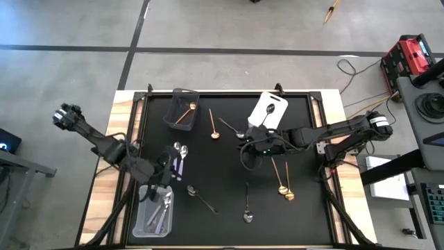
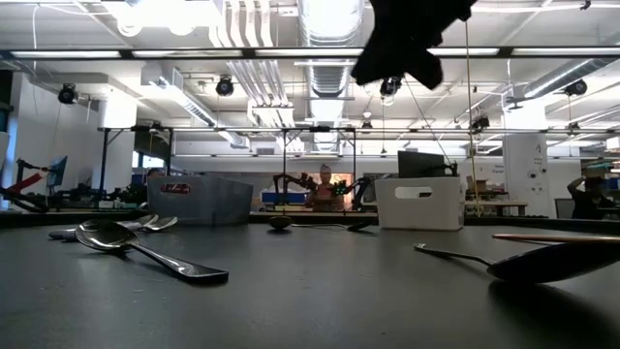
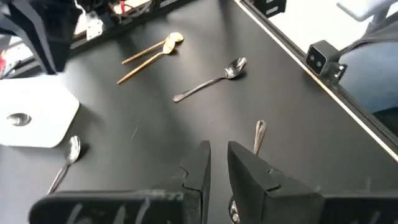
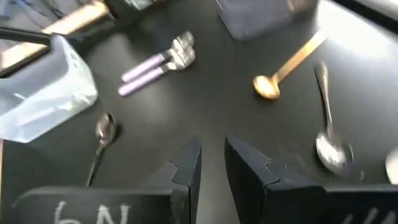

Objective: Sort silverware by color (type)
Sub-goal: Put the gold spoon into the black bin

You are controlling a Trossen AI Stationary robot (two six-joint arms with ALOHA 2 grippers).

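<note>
Spoons lie loose on the black mat [image 1: 229,173]: two lilac-handled ones [image 1: 180,156] [image 4: 158,62], a gold one [image 1: 214,125] [image 4: 289,65], two gold ones [image 1: 283,180] [image 3: 152,53], and dark ones [image 1: 231,128], [image 1: 201,198], [image 1: 247,205] [image 3: 211,78]. My left gripper [image 1: 166,167] [image 3: 217,158] hovers beside the lilac spoons, above the clear bin [image 1: 154,212]. It is shut to a narrow slit with nothing in it. My right gripper [image 1: 250,149] [image 4: 212,155] hangs over the mat's middle, also shut and empty.
A dark bin [image 1: 182,107] at the far left holds a gold spoon. A white bin [image 1: 267,111] stands far of the right gripper. The clear bin holds lilac-handled spoons. Bare mat lies between the two grippers and along the near edge.
</note>
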